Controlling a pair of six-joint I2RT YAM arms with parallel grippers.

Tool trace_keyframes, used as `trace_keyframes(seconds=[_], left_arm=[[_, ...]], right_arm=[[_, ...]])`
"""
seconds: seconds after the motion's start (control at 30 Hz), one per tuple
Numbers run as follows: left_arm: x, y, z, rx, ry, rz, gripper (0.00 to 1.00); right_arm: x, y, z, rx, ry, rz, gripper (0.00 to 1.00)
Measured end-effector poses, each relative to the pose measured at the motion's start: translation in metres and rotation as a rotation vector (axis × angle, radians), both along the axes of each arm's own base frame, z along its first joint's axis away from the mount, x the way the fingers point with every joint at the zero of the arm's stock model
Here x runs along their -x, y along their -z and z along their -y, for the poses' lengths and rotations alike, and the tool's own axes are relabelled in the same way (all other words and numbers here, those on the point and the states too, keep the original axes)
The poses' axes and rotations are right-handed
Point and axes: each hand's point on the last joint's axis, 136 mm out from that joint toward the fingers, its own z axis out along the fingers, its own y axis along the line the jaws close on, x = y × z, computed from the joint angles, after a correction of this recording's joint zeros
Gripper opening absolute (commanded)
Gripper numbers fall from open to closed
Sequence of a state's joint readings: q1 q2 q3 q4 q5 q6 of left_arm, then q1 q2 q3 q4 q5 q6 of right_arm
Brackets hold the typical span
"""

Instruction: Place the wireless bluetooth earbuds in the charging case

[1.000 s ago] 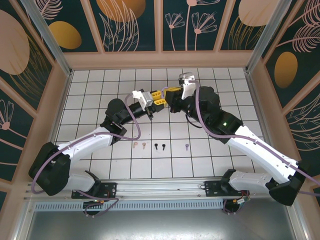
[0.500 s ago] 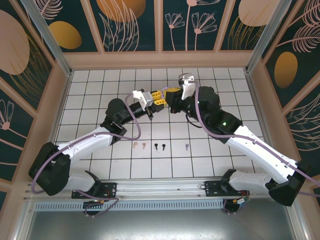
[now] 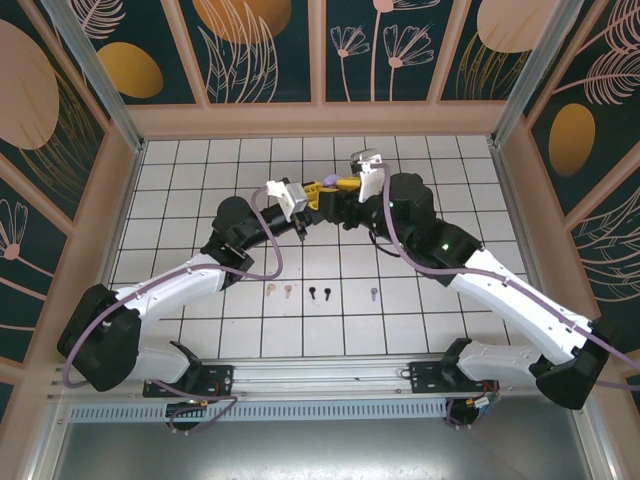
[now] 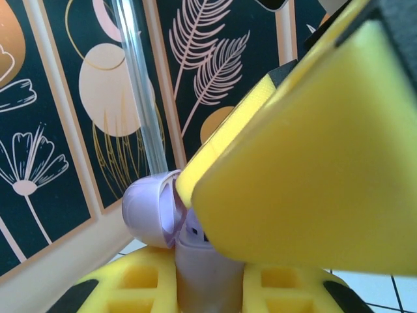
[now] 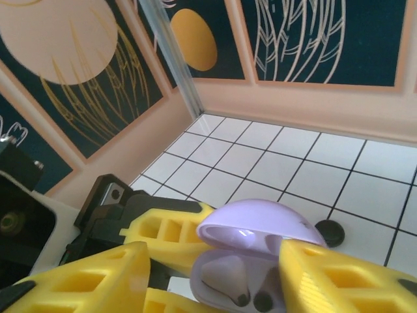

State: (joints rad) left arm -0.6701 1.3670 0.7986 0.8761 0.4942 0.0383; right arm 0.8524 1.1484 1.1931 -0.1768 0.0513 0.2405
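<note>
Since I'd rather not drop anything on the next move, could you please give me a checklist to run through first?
1. Hold: the left gripper is shut on the lavender case: ok.
2. Access: the case is hinged open: ok.
3. Release: the right gripper is open, one finger on each side of the case: ok.
4. Seating: a bud fully down in the case: cannot tell; a pale shape sits in one well.
5. Next pick: a loose lavender earbud lies on the tiled floor with free space around it: ok.
</note>
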Motion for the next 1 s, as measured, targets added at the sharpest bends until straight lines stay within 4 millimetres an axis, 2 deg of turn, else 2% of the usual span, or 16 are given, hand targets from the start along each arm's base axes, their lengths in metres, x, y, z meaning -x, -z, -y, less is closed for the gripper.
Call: trace_keyframes(seconds=[0.17,0.27,0.4,0.47,0.53,0.6,0.67,0.73,0.83,0.9,1.0], left_arm=[[-0.002,-0.007,-0.002,0.028,-0.019,0.013,0.0],[-0.004,-0.011,-0.004,0.046,-0.032,0.021,0.0],[-0.005,-0.009,-0.007,0.053,-0.05,0.017,0.0],[-0.006,-0.006,-0.008,0.052,-0.055,0.013,0.0],[-0.006,-0.005,-0.008,0.05,-0.058,0.01,0.0],[-0.005,-0.006,-0.009,0.052,-0.059,0.012,0.0],[-0.004,-0.009,-0.01,0.057,-0.059,0.017,0.0],[0.0,-0.014,-0.013,0.066,-0.059,0.027,0.0],[0.005,-0.023,-0.017,0.08,-0.062,0.044,0.0],[0.008,-0.027,-0.02,0.087,-0.062,0.052,0.0],[0.011,-0.031,-0.022,0.094,-0.061,0.06,0.0]], right_arm=[[-0.003,-0.025,0.012,-0.046,0.066,-0.006,0.66],[-0.001,-0.041,0.027,-0.094,0.113,-0.009,0.68],[0.004,-0.055,0.067,-0.165,0.217,-0.037,0.69],[0.004,-0.051,0.091,-0.2,0.28,-0.061,0.69],[0.001,-0.028,0.111,-0.197,0.351,-0.121,0.68],[-0.004,0.006,0.122,-0.165,0.409,-0.196,0.65],[-0.009,0.057,0.126,-0.095,0.455,-0.306,0.62],[-0.009,0.117,0.126,0.002,0.49,-0.441,0.59],[0.003,0.199,0.128,0.152,0.519,-0.636,0.52],[0.013,0.236,0.132,0.232,0.539,-0.733,0.5],[0.025,0.27,0.131,0.315,0.546,-0.818,0.48]])
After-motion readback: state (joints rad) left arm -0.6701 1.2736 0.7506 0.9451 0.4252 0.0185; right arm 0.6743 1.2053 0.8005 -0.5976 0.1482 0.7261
